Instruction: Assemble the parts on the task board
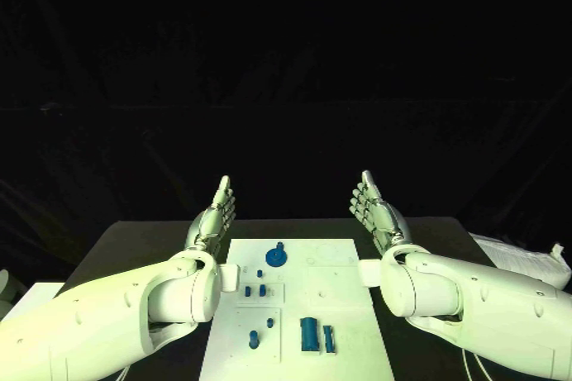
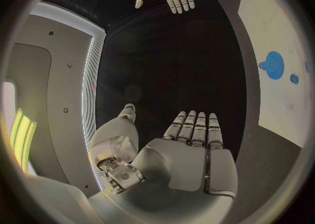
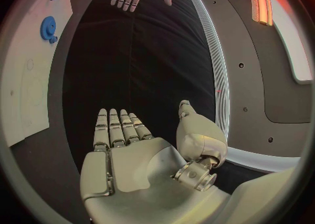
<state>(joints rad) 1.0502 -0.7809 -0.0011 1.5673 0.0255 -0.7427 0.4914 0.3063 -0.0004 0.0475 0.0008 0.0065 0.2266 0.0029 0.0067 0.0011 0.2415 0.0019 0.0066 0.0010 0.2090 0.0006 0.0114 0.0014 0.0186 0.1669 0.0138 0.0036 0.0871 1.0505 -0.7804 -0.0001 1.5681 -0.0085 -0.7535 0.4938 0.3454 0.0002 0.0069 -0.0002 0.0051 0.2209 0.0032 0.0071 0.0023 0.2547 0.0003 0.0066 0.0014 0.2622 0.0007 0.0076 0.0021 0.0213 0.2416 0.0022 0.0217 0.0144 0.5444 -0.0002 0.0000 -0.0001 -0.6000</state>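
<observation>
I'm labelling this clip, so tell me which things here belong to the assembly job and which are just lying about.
Part of the job:
- task board
- blue gear
- small blue pegs
- blue cylinder
- left robot hand and right robot hand, both holding nothing

Lying about:
- white crumpled sheet at the table's right edge

The task board (image 1: 345, 331) lies uncovered between the two hands, the left hand (image 1: 212, 220) raised beside its far left corner and the right hand (image 1: 379, 209) beside its far right corner, both with flat, straight fingers holding nothing. On the board a blue gear (image 1: 277, 255) stands near the far edge, small blue pegs (image 1: 254, 291) stand at the middle, and a blue cylinder (image 1: 310, 334) stands near the front edge, with bare white plate on the right half. Bare tabletop (image 1: 131, 240) flanks the board, and white papers (image 1: 518, 261) lie at the tabletop's right edge.
</observation>
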